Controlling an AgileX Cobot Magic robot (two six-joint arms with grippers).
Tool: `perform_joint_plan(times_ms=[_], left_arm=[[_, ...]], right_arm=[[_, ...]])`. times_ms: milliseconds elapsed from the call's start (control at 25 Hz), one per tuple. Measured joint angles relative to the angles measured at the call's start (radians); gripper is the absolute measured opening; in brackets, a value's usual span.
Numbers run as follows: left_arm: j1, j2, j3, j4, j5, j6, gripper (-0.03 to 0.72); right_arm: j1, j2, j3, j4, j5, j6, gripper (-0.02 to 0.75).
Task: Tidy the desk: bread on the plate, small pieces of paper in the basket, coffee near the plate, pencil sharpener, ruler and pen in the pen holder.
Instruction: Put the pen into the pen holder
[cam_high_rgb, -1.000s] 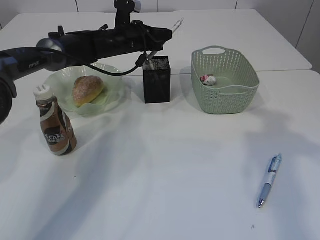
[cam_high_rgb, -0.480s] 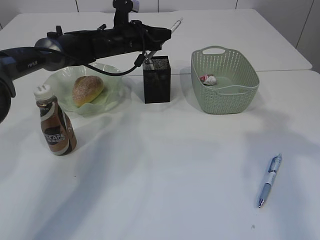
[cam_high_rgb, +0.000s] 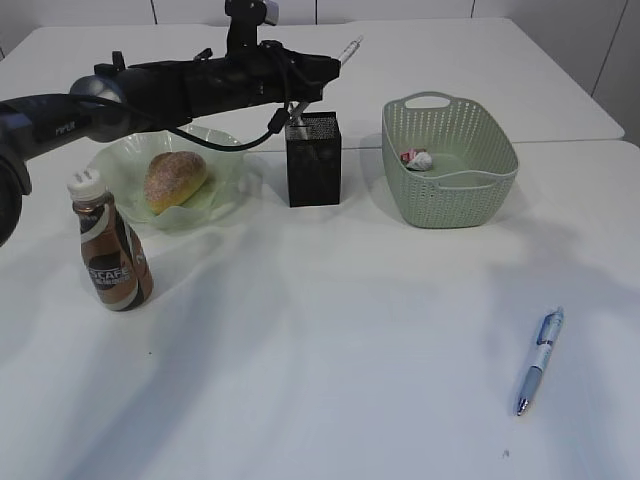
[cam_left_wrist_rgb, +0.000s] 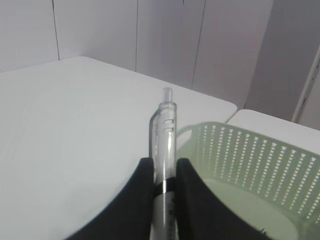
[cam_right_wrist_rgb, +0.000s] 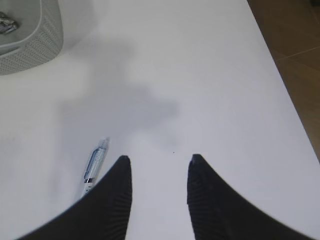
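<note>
On the white tabletop (cam_high_rgb: 330, 330), the coffee (cam_high_rgb: 108, 250) stands upright left of the pen holder (cam_high_rgb: 314, 160) and just in front of the plate (cam_high_rgb: 225, 165), so that part of the job looks done. The bread (cam_high_rgb: 176, 180) lies in the plate, left of the holder, likewise where it belongs. Above them the left arm reaches in from the left, its claw (cam_high_rgb: 322, 72) over the holder, pinched shut on a clear pen (cam_left_wrist_rgb: 164, 150). The pen slants, one end up and to the right past the fingertips (cam_left_wrist_rgb: 145, 172), the other end down at the holder's mouth, apparently so that it can drop in. Whether that lower end is already inside cannot be told. The ruler and sharpener are not to be made out; something pale shows in the holder's mouth. Right of the holder sits the basket (cam_high_rgb: 490, 175) with a crumpled scrap of paper (cam_high_rgb: 417, 158) inside. Far right and nearer the front, well apart from the holder, a blue pen (cam_high_rgb: 540, 360) lies flat, not yet collected. The right claw (cam_right_wrist_rgb: 157, 170) hangs off to its right, fingers apart and holding nothing, seemingly poised for that pick-up.
</note>
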Motion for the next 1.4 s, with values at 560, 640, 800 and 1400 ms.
perform_joint_plan(times_ms=[560, 640, 800, 1400], left_arm=[[0.000, 0.000, 0.000, 0.000, 0.031, 0.006, 0.058], [0.001, 0.000, 0.000, 0.000, 0.072, 0.013, 0.059], [0.002, 0.000, 0.000, 0.003, 0.134, 0.046, 0.059], [0.003, 0.000, 0.000, 0.004, 0.136, 0.110, 0.065]], right_arm=[[0.000, 0.000, 0.000, 0.037, -0.005, -0.029, 0.312], [0.000, 0.000, 0.000, 0.037, -0.005, -0.029, 0.312], [0.000, 0.000, 0.000, 0.041, -0.005, -0.033, 0.312], [0.000, 0.000, 0.000, 0.067, -0.007, -0.060, 0.312]])
